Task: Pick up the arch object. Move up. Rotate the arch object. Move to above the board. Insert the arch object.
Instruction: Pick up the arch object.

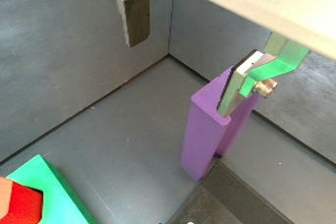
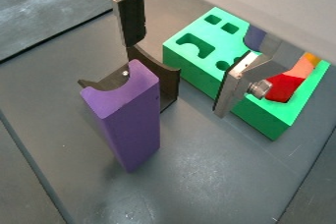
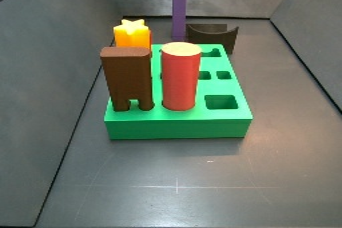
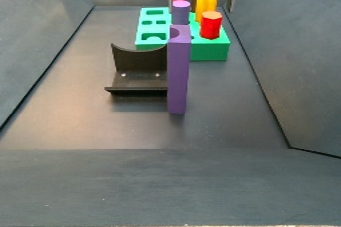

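The arch object is a tall purple slab [image 4: 178,57] standing upright on the floor beside the fixture, apart from the board; it also shows in the other side view [image 3: 179,10] and in both wrist views [image 1: 210,135] [image 2: 125,125]. The board [image 3: 174,120] is a thick bright-green square with cut-out holes [image 2: 210,56] [image 4: 158,27]. My gripper [image 1: 184,71] [image 2: 179,76] is open and empty above the arch object, one finger [image 1: 241,83] close over its top edge, the other [image 1: 136,17] well to the side. The gripper shows in the other side view.
The dark fixture [image 4: 134,72] [image 2: 155,83] with a curved top stands right by the arch object. A brown notched block [image 3: 127,77], a red cylinder [image 3: 181,77] and a yellow star piece [image 3: 131,34] stand on the board. Grey walls enclose the floor.
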Tool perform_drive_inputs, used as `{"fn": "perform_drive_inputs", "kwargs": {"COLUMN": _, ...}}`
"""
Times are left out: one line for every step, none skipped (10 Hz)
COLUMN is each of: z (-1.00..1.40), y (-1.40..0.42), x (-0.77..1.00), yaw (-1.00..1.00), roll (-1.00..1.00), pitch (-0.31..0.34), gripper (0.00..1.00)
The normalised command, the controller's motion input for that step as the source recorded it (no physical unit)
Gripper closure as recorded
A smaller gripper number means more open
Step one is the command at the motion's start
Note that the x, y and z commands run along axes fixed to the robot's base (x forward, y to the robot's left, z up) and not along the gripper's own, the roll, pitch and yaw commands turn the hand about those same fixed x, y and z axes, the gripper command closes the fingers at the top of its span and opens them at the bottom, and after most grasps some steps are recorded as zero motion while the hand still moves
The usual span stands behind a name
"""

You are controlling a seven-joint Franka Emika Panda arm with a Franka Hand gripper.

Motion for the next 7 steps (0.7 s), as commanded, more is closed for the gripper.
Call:
{"fn": "perform_drive_inputs", "kwargs": {"z": -0.30, "y": 0.27, "x": 0.00, "yaw": 0.00, "roll": 0.00, "pitch": -0.001, "gripper": 0.00}}
{"fn": "perform_drive_inputs", "kwargs": {"z": -0.29, "y": 0.37, "x": 0.63, "yaw": 0.00, "roll": 0.00, "pitch": 0.176, "gripper": 0.00}}
{"fn": "perform_drive_inputs", "kwargs": {"z": -0.24, "y": 0.55, "x": 0.64, "yaw": 0.00, "roll": -0.09, "pitch": 0.151, "gripper": 0.00}}
{"fn": "perform_drive_inputs", "kwargs": {"z": -0.56, "y": 0.29, "x": 0.13, "yaw": 0.00, "roll": -0.06, "pitch": 0.000, "gripper": 0.00}}
{"fn": "perform_drive_inputs", "kwargs": {"z": -0.87, "y": 0.21, "x": 0.00, "yaw": 0.00, "roll": -0.12, "pitch": -0.101, "gripper": 0.00}}
{"fn": "perform_drive_inputs", "kwargs": {"z": -0.91, "y": 0.06, "x": 0.00, "yaw": 0.00, "roll": -0.10, "pitch": -0.097, "gripper": 0.00}}
{"fn": "perform_drive_inputs", "kwargs": {"z": -0.97, "y": 0.03, "x": -0.05, "yaw": -0.05, "roll": -0.09, "pitch": -0.076, "gripper": 0.00}}
